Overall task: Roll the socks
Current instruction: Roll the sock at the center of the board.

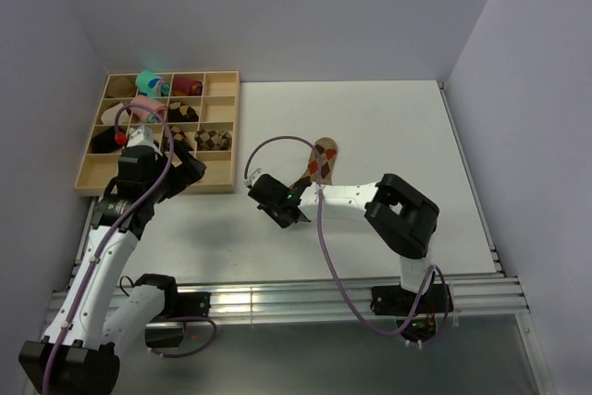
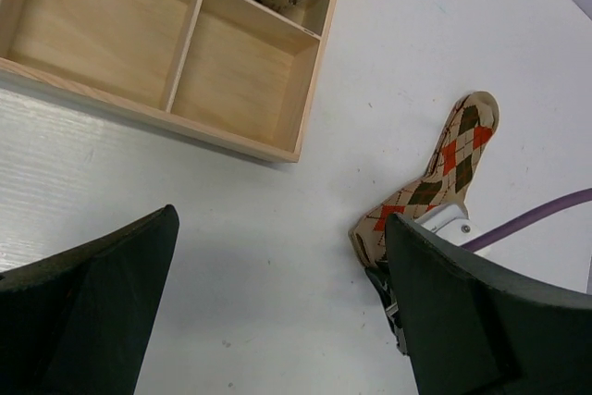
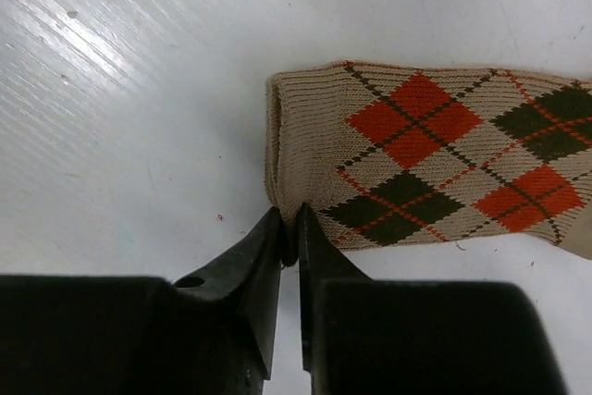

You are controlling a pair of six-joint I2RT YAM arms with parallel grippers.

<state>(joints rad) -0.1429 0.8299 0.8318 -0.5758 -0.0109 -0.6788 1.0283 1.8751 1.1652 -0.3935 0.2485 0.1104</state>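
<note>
A tan sock (image 1: pixel 322 160) with dark brown and orange-red diamonds lies flat on the white table, toe pointing away. It also shows in the left wrist view (image 2: pixel 453 159) and the right wrist view (image 3: pixel 435 154). My right gripper (image 3: pixel 289 224) is shut on the near corner of the sock's cuff edge, low at the table; it sits just left of the sock's near end in the top view (image 1: pixel 298 190). My left gripper (image 1: pixel 190 166) is open and empty (image 2: pixel 282 228), hovering over bare table by the box's front right corner, left of the sock.
A wooden compartment box (image 1: pixel 157 188) stands at the back left; its front compartments show empty in the left wrist view (image 2: pixel 236 136). It holds teal (image 1: pixel 148 80), maroon (image 1: pixel 190 87), pink (image 1: pixel 148 108) and brown-and-cream argyle (image 1: pixel 213 139) rolls. Grey walls stand on three sides.
</note>
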